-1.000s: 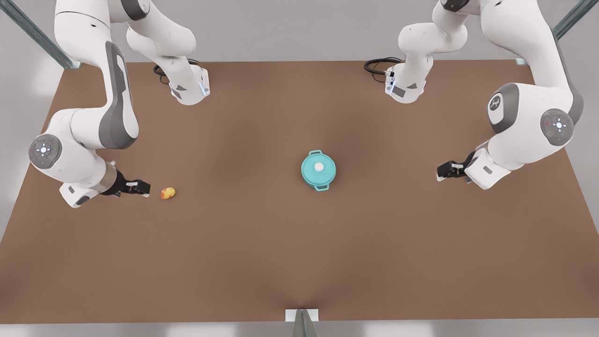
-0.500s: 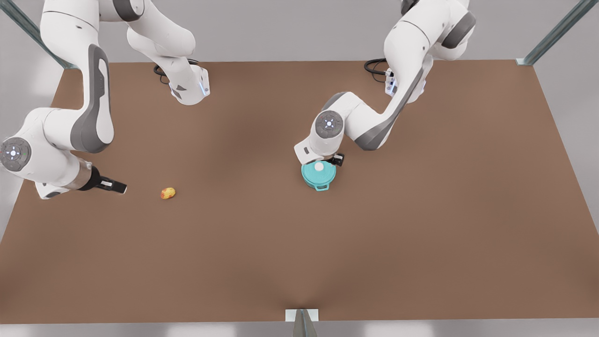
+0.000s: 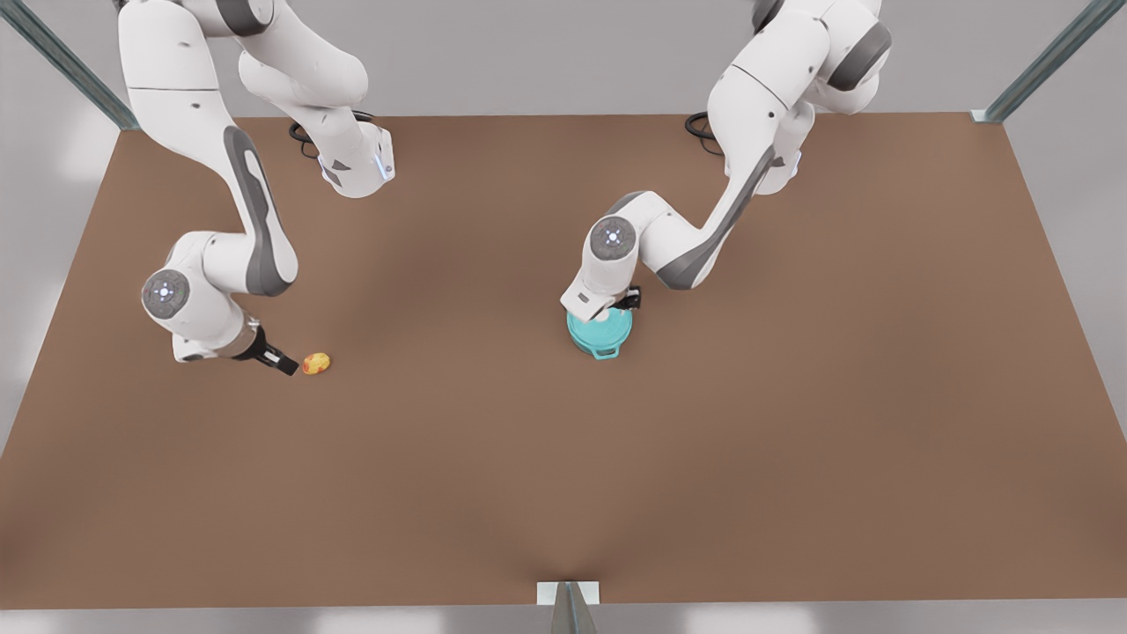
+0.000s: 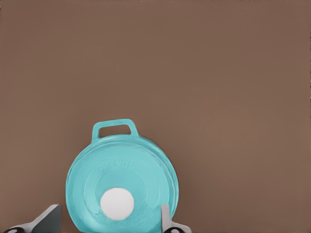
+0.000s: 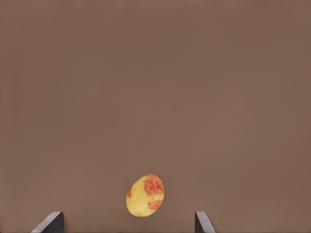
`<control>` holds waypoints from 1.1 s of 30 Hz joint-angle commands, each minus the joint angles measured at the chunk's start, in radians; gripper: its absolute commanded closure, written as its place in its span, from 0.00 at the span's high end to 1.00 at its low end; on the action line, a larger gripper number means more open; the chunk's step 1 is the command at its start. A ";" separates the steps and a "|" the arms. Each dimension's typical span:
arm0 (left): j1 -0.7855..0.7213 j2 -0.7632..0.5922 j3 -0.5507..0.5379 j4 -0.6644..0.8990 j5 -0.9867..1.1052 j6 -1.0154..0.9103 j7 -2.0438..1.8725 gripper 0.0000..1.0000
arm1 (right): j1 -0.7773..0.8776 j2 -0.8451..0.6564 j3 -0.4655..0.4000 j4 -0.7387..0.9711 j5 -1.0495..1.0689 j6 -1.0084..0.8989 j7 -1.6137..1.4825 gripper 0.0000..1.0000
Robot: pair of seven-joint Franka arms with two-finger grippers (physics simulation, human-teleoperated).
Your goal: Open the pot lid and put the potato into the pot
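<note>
Both hands gape: left hand (image 4: 109,224) astride pot lid (image 4: 121,187), right hand (image 5: 129,224) astride potato (image 5: 145,195).

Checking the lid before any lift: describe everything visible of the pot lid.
The flat round teal pot lid looks like smooth enamelled metal, with faint concentric rings and a small white knob at its centre. It sits level and closed on the small teal pot, about as wide as the pot, whose loop handle sticks out beyond the lid's edge. The left end effector is above it, open, its fingertips either side of the knob; contact cannot be judged. In the front view the arm hides only the back part of the lid.
</note>
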 commanded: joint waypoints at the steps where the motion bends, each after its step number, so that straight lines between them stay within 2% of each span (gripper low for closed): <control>1: -0.002 0.003 0.000 0.000 0.002 0.050 -0.293 1.00 | 0.004 0.003 0.000 0.002 -0.006 0.136 0.283 1.00; 7: -0.019 0.001 0.000 -0.023 0.005 0.050 -0.301 1.00 | 0.021 0.055 0.000 -0.015 -0.127 0.186 0.465 1.00; 9: -0.019 0.000 0.000 -0.050 0.045 0.050 -0.299 1.00 | 0.021 0.052 0.000 -0.086 -0.127 0.266 0.467 1.00; 15: -0.019 0.006 0.000 -0.063 0.058 0.050 -0.302 1.00 | 0.021 0.061 0.002 -0.119 -0.127 0.283 0.479 1.00; 17: -0.021 0.018 0.000 -0.068 0.058 0.066 -0.301 1.00 | 0.018 0.093 0.000 -0.129 -0.127 0.349 0.494 1.00; 26: -0.037 0.043 0.000 -0.074 0.058 0.116 -0.322 1.00 | 0.016 0.092 -0.001 -0.161 -0.129 0.358 0.519 1.00; 30: -0.037 0.050 0.000 -0.082 0.059 0.129 -0.324 1.00 | 0.008 0.083 -0.003 -0.240 -0.130 0.465 0.517 1.00; 33: -0.039 0.047 0.000 -0.105 0.059 0.145 -0.324 1.00 | 0.010 0.084 0.000 -0.245 -0.129 0.478 0.525 1.00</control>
